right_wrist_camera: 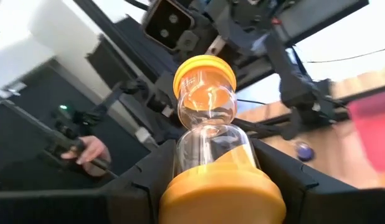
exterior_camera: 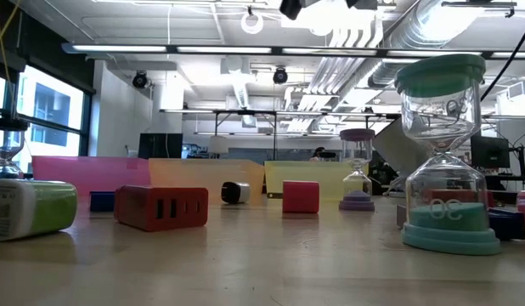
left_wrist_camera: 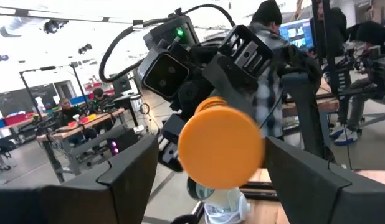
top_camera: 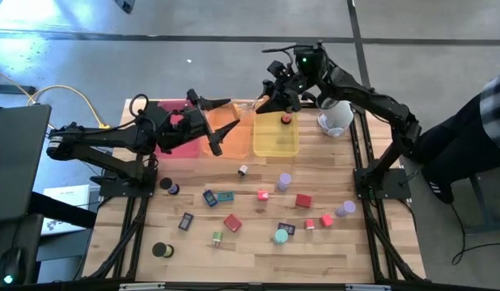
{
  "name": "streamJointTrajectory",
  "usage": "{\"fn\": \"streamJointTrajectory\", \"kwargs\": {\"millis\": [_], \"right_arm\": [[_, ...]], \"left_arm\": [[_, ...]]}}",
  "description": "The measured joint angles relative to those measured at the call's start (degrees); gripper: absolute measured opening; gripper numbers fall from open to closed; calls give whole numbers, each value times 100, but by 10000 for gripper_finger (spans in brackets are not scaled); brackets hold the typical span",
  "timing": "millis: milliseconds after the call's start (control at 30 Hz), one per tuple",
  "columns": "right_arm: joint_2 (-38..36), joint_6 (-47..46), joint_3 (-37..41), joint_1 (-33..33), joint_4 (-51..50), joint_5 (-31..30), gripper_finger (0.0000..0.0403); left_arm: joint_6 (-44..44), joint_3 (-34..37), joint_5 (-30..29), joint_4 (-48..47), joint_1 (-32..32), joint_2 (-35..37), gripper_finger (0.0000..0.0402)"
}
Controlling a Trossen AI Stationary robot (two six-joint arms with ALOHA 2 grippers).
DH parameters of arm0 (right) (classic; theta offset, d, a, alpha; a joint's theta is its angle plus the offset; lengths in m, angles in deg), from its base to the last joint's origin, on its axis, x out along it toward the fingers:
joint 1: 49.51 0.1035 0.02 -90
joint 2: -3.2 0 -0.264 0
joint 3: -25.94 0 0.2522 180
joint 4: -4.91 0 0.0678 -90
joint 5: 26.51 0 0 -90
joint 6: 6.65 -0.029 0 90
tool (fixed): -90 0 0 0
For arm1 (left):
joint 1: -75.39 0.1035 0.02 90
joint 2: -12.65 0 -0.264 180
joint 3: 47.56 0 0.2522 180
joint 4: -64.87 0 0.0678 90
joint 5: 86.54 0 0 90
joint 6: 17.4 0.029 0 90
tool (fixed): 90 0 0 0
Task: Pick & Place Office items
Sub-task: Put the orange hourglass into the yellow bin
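Handover above the orange tray [top_camera: 220, 134]: right hand [right_wrist_camera: 211, 186] pinches orange hourglass [right_wrist_camera: 211, 124], left hand [left_wrist_camera: 199, 168] spread around its far end; glass could slip and drop if the pinch is weak.

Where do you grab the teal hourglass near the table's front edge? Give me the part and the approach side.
Take the teal hourglass by its round top cap, coming straight down from above. It stands upright, so the cap faces up and is wider than the narrow glass waist. Set the fingers clear of the dark blue piece beside it.
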Motion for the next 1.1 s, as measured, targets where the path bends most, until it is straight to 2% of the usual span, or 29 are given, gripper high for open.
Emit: {"fn": "streamJointTrajectory", "kwargs": {"millis": [167, 267, 333, 500, 600, 733, 867, 1000, 1100], "right_arm": [[-164, 882, 0, -227, -1030, -99, 174], [-356, 1764, 0, -397, -2091, -667, 174], [-521, 2496, 0, -511, -2903, -1418, 174], [-787, 3636, -2, -534, -4238, -4221, 174], [-783, 3769, -2, -451, -4584, -5140, 174], [-654, 3776, -2, -349, -4840, -5662, 174], [-261, 3790, -2, -211, -5018, -5970, 174], [319, 4093, -2, -192, -4830, -5843, 174], [849, 4190, -6, -197, -4838, -5790, 174]], "left_arm": [[-201, 0, -264, -215, -2, 0, 281], [-771, 0, -456, -350, 1, 23, 281], [-1138, 0, -458, -581, 57, 61, 281], [-2259, -4, -338, -1628, 309, 189, 281], [-2962, -3, -138, -2341, 557, 201, 281], [-3691, -2, 430, -3158, 977, 199, 281], [-4228, -2, 1190, -3591, 1412, 179, 281], [-4541, -2, 1810, -3787, 1772, 179, 281], [-4584, -3, 2023, -3904, 1974, 179, 281]]}}
